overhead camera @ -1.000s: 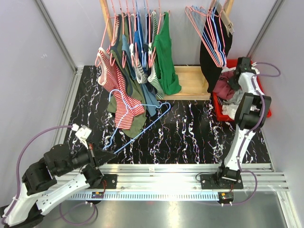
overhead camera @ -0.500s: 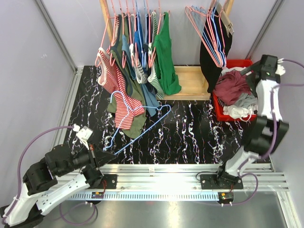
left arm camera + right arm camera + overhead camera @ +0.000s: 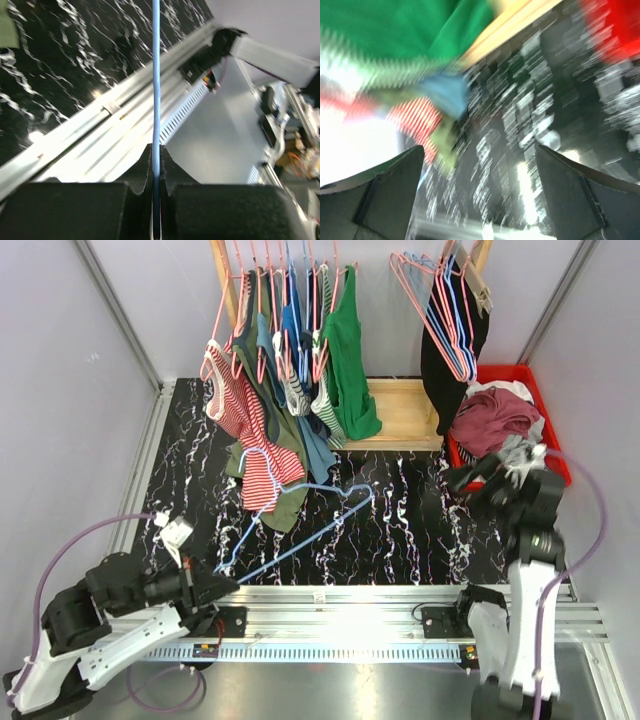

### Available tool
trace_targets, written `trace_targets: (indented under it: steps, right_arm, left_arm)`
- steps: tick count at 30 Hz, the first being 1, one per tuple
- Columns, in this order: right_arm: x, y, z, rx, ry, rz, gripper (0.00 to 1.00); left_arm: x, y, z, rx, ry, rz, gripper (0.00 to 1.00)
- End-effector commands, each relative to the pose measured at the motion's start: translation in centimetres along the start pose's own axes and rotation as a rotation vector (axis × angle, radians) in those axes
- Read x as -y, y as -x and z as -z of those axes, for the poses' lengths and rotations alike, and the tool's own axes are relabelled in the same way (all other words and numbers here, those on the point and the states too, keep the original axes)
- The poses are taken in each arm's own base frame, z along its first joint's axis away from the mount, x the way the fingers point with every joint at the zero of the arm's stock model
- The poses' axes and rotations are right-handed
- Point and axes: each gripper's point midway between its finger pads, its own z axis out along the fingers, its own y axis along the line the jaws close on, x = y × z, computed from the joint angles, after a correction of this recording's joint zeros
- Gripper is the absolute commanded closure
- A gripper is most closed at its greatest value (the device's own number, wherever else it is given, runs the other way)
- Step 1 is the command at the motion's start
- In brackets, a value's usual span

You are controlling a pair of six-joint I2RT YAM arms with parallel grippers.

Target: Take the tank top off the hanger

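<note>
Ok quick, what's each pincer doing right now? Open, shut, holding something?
Left pincer: shut on the blue hanger.
Right pincer: open, holding nothing.

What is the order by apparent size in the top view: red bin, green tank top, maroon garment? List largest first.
1. red bin
2. green tank top, though hanging nearer the camera flatters it
3. maroon garment
</note>
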Motion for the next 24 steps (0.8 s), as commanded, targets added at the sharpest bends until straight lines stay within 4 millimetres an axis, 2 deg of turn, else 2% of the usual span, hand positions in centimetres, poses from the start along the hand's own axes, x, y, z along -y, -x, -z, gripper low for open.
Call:
trace_targets:
  steps: [1, 2, 4, 5, 6, 7, 9, 11, 12, 13, 14, 16, 17, 20, 24]
  right_arm:
    - [-6.6, -5.5, 4.2, -0.179, 0.438, 0.053, 0.0]
    - [-7.6, -6.8, 5.9, -0.234, 0.507, 0.078, 0.0]
    - [-9.5, -8.0, 8.1, -0.302, 0.607, 0.145, 0.0]
    - [-10.3, -8.6, 8.9, -0.337, 0.658, 0.165, 0.0]
    - [-10.7, -9.2, 9.4, -0.37, 0.69, 0.17, 0.0]
    - [-11.3, -10.1, 10.3, -0.414, 0.739, 0.209, 0.0]
    - [-11.4, -11.6, 10.6, -0.486, 0.772, 0.251, 0.0]
    - [-12.6, -13.5, 12.3, -0.609, 0.853, 0.317, 0.0]
    - [-12.8, -13.9, 12.6, -0.644, 0.865, 0.334, 0.0]
    - [-13.4, -13.2, 12.2, -0.626, 0.83, 0.367, 0.0]
    - [-13.0, -14.6, 13.0, -0.692, 0.826, 0.414, 0.0]
    - [-13.2, -15.6, 13.2, -0.733, 0.827, 0.469, 0.0]
    - [-12.8, -16.7, 13.0, -0.785, 0.806, 0.494, 0.0]
    - [-12.8, -17.9, 13.1, -0.831, 0.806, 0.549, 0.0]
    - [-12.7, -20.0, 14.7, -0.931, 0.833, 0.632, 0.0]
  left_arm:
    - [3.1, -1.5, 2.9, -0.065, -0.183, 0.03, 1.0]
    - [3.5, -2.1, 3.4, -0.096, -0.228, 0.039, 1.0]
    - [4.1, -2.2, 4.8, -0.075, -0.308, 0.118, 1.0]
    - [4.3, -2.6, 5.3, -0.097, -0.356, 0.137, 1.0]
    - [4.8, -2.0, 6.3, -0.054, -0.424, 0.19, 1.0]
    - [4.3, -2.3, 6.2, -0.073, -0.409, 0.202, 1.0]
    - [4.6, -2.1, 7.1, -0.092, -0.424, 0.186, 1.0]
    - [5.1, -1.6, 7.7, -0.087, -0.453, 0.183, 1.0]
    - [5.1, -1.5, 7.7, -0.084, -0.446, 0.184, 1.0]
    - [5.2, -1.3, 8.0, -0.079, -0.456, 0.185, 1.0]
    - [5.3, -1.2, 8.0, -0.078, -0.463, 0.184, 1.0]
    - [5.6, -1.3, 8.1, -0.083, -0.491, 0.185, 1.0]
    - [5.8, -1.4, 8.1, -0.087, -0.504, 0.186, 1.0]
    - [6.3, -1.4, 8.3, -0.096, -0.533, 0.177, 1.0]
    - [6.8, -1.4, 8.8, -0.107, -0.556, 0.15, 1.0]
